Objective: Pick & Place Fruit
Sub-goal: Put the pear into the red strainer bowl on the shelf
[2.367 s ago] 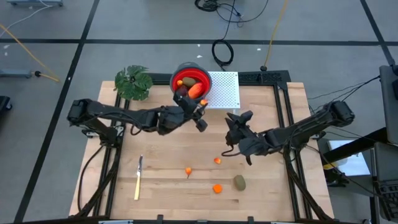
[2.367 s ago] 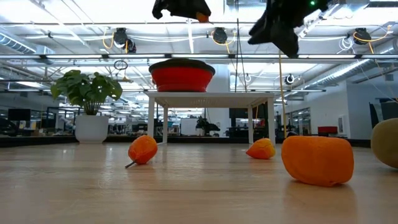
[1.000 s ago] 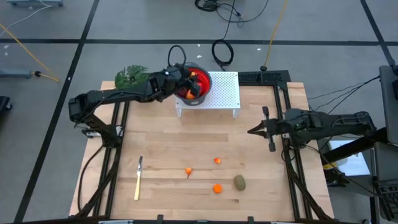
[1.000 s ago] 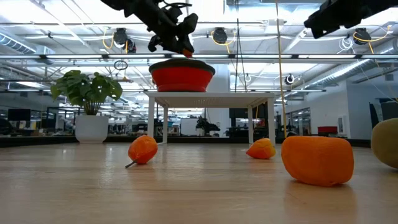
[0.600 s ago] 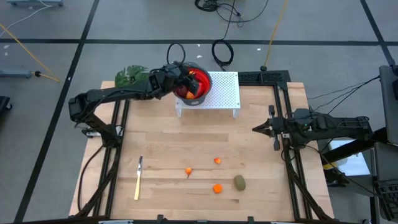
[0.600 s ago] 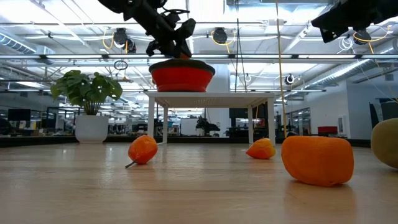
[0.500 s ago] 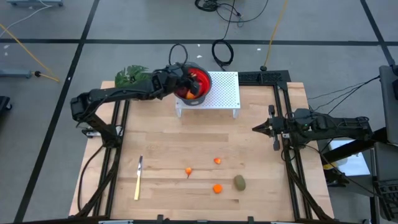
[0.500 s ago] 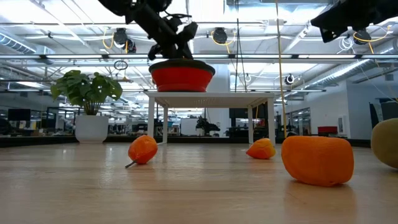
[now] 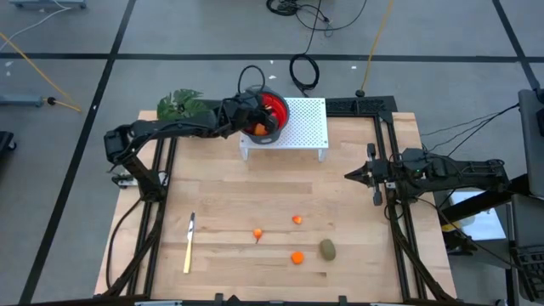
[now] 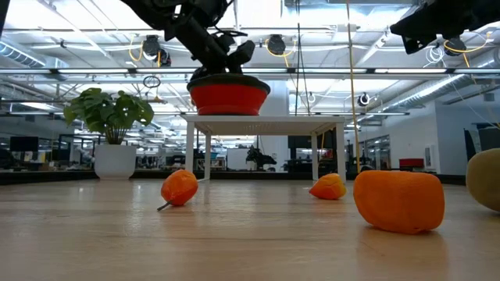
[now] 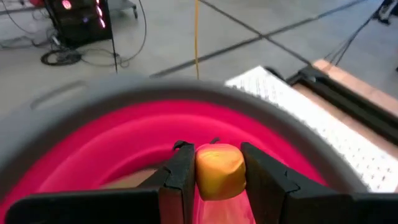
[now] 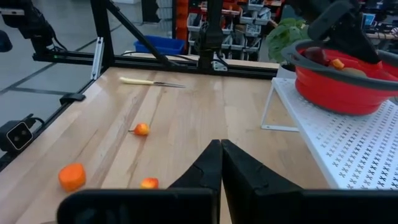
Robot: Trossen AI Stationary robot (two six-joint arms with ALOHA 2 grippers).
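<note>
In the low view, nearest the lens at the lower right, I have the orange chunk (image 10: 398,200) lying on the table (image 10: 234,242), with an olive-brown oval (image 10: 488,181) cut off by the right edge; these wait low and loose because I have not collected them yet. A little farther, two tiny orange fruits (image 10: 180,188) (image 10: 328,186) sit apart near the middle of that frame; the pale knife (image 9: 189,243) lies at the lower left of the high view, well clear and none of my business. My right gripper (image 9: 350,176) hangs at the right of the high view with its fingers pressed together on nothing, parked clear so the arms do not cross. Farthest, at the upper middle, the red bowl (image 9: 274,109) stands on the white perforated stand (image 9: 308,126); my left gripper (image 11: 214,171) is down inside its rim, clamped on an orange piece (image 11: 219,171), low enough, I judge, that letting go drops it among the fruit already there; the leafy plant (image 9: 180,105) sits just beside.
</note>
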